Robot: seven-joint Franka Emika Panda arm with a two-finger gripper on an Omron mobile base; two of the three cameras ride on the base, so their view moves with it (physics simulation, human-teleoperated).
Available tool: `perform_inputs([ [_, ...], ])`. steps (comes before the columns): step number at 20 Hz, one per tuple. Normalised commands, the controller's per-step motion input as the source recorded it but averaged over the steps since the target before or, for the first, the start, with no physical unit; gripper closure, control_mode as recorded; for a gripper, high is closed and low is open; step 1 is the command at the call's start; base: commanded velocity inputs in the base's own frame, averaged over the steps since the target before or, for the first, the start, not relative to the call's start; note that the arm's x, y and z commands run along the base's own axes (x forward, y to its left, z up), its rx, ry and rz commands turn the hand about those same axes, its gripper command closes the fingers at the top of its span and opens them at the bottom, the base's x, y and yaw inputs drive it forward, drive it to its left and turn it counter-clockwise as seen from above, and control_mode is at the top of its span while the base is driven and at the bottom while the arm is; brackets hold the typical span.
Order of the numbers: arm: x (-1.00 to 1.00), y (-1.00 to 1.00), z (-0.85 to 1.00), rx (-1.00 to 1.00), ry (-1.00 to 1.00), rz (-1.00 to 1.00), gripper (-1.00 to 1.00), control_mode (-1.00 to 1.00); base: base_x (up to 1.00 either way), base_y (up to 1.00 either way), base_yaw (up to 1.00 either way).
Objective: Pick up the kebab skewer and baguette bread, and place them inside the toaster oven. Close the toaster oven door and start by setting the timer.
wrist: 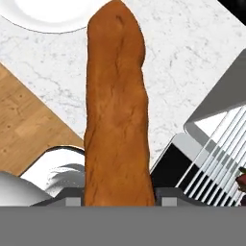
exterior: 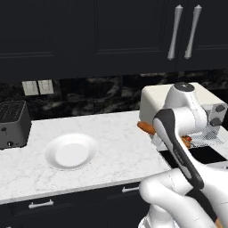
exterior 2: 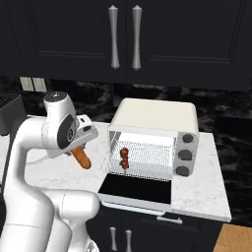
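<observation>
My gripper [wrist: 120,199] is shut on the baguette bread [wrist: 117,110], a long orange-brown loaf that sticks out from between the fingers. In the right base view the baguette bread [exterior 2: 82,158] hangs tilted below the hand, above the counter just left of the toaster oven [exterior 2: 152,115]. One end of the baguette bread [exterior: 146,128] also pokes out from behind my arm. The toaster oven door [exterior 2: 135,189] lies folded down, open. The kebab skewer [exterior 2: 124,158] rests on the wire rack [exterior 2: 147,157] inside the oven.
A white plate [exterior: 71,151] sits on the marble counter [exterior: 116,142] to the left, and a black slot toaster [exterior: 13,124] stands at the far left. Three round knobs [exterior 2: 184,155] line the oven's right side. Dark cabinets hang above.
</observation>
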Motion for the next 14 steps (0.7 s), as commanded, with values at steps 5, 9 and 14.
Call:
perform_inputs([
  [5, 0.27, -1.0, 0.12, 0.0, -0.03, -0.05, 1.0, -1.0, 0.0, 0.0, 0.0],
  [9, 0.35, -1.0, 0.02, 0.0, -0.01, -0.03, 1.0, -1.0, 0.0, 0.0, 0.0],
  [14, 0.26, -1.0, -0.02, 0.0, 0.0, -0.03, 1.0, -1.0, 0.0, 0.0, 0.0],
])
